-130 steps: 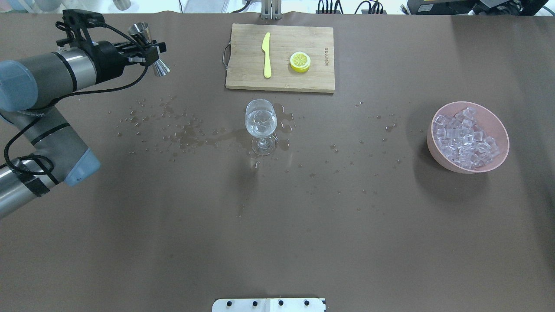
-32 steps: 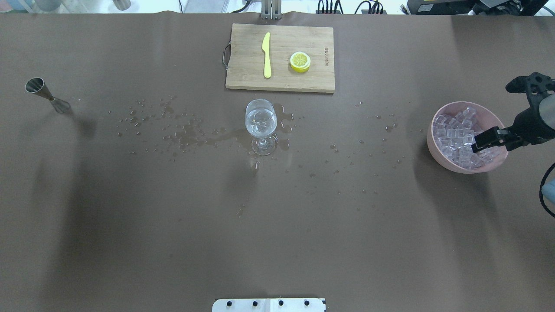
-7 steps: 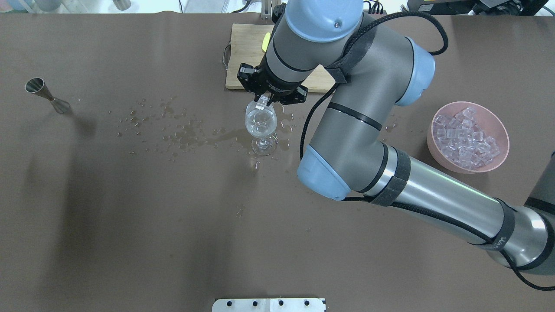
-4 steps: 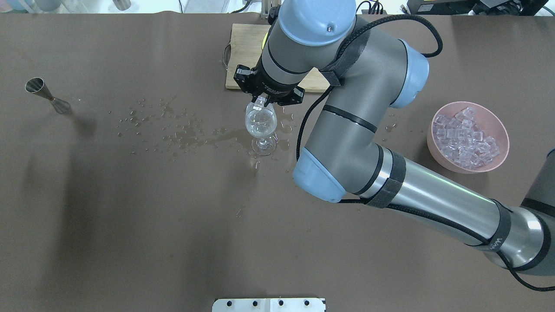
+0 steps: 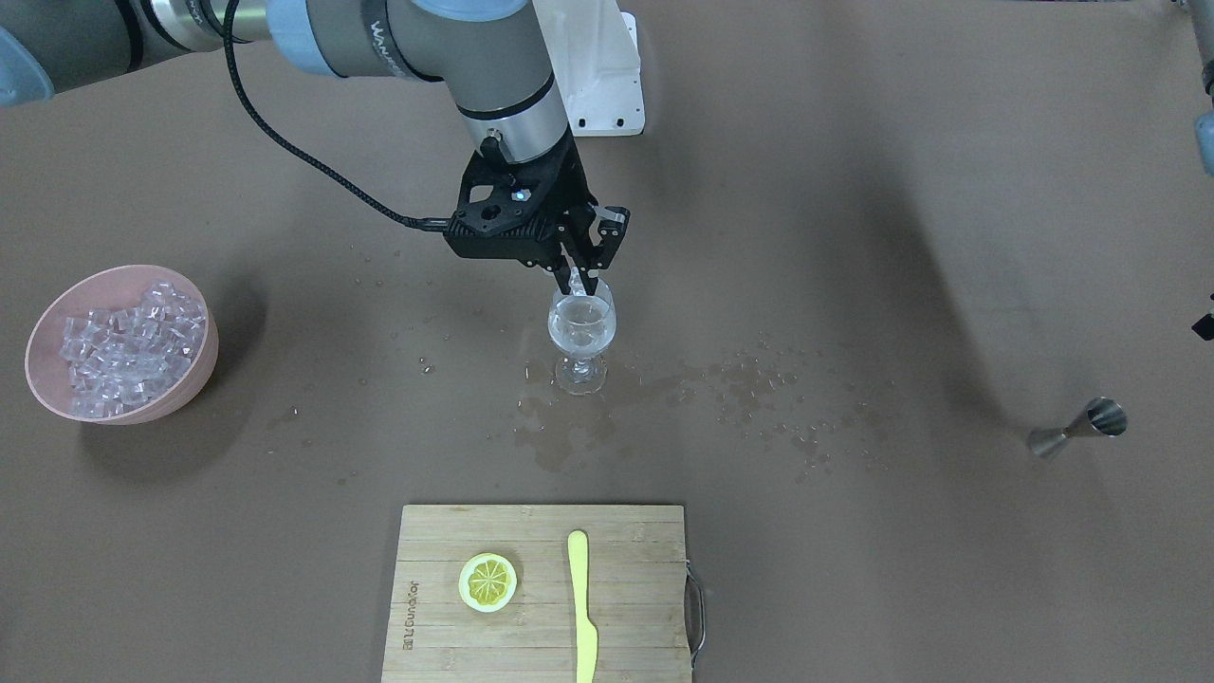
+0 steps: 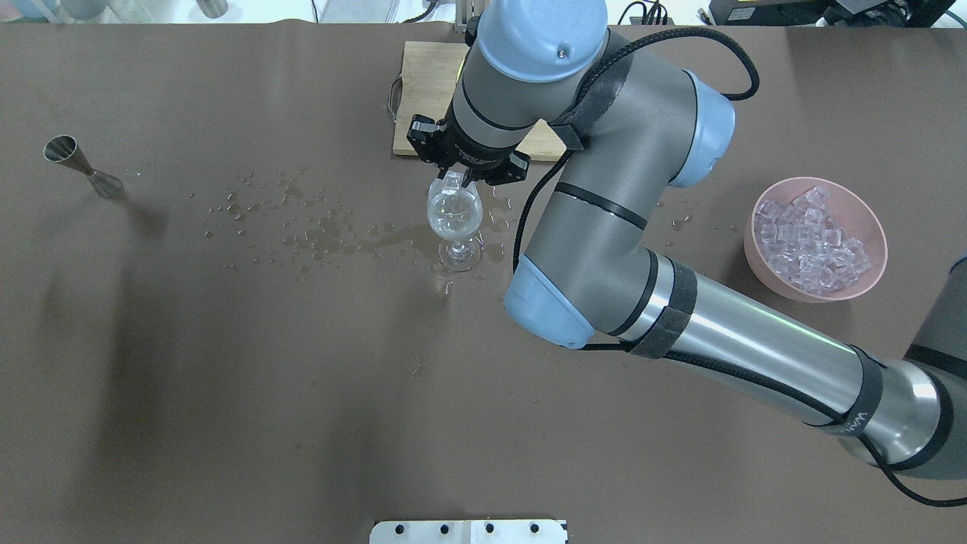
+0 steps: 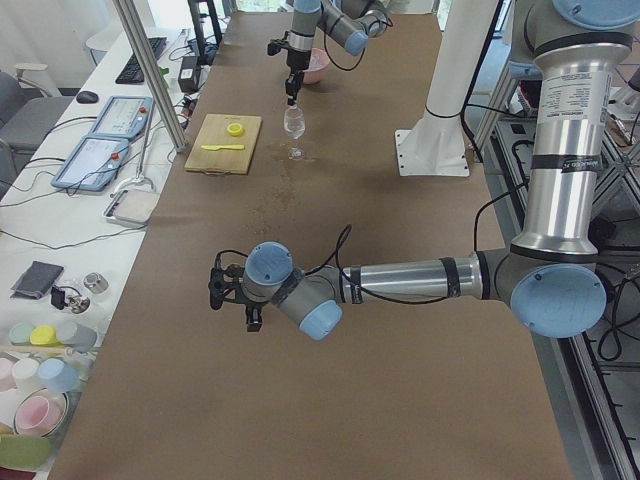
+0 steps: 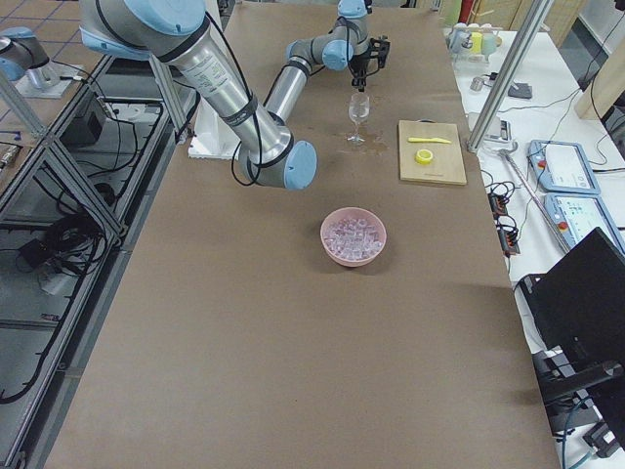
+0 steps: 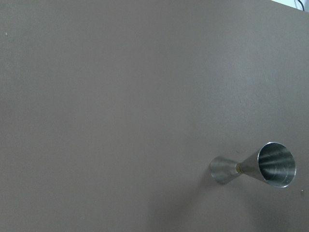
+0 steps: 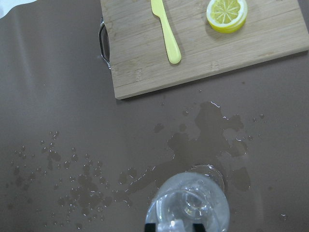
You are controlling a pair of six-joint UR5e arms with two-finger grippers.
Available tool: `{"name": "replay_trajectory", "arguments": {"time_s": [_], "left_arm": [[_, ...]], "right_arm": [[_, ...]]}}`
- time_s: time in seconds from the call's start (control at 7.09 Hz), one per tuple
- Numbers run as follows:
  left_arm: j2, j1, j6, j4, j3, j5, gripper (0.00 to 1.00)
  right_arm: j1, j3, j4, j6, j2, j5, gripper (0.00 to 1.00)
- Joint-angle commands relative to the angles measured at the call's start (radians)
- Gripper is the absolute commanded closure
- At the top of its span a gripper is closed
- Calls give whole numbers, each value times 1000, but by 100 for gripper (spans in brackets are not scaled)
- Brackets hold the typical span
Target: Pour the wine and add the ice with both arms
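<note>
A clear stemmed glass [image 6: 454,215] stands mid-table with a little clear wine [image 5: 581,330] in its bowl. My right gripper [image 6: 453,180] hangs just over the glass's far rim, shut on one clear ice cube [image 5: 577,281]. The right wrist view shows the glass [image 10: 193,205] straight below the cube [image 10: 174,224]. The rest of the ice [image 6: 812,238] is heaped in a pink bowl [image 6: 756,249] at the right. My left gripper [image 7: 232,300] shows only in the exterior left view, low over the table's left end; it is open. The steel jigger [image 9: 256,166] stands free below it.
A wooden cutting board [image 5: 626,579] with a yellow knife [image 5: 580,607] and a lemon slice [image 5: 487,581] lies beyond the glass. Spilled drops and a wet patch [image 6: 325,234] spread left of the glass. The jigger [image 6: 83,168] stands at the far left.
The left arm set the jigger down and withdrew. The right gripper took an ice cube from the bowl and carried it to the glass. In the last second it edged slightly left.
</note>
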Motion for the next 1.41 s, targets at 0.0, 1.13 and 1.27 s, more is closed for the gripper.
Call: {"name": "replay_trajectory", "arguments": {"time_s": [0.0, 1.13, 1.27], "left_arm": [[0, 0, -2, 2, 0, 0, 2], [-6, 2, 7, 6, -3, 9, 2], [-9, 2, 24, 9, 4, 9, 2]], "right_arm": [[1, 0, 1, -4, 0, 1, 0], [491, 228, -8, -684, -673, 276, 0], [592, 193, -8, -859, -714, 332, 0]]}}
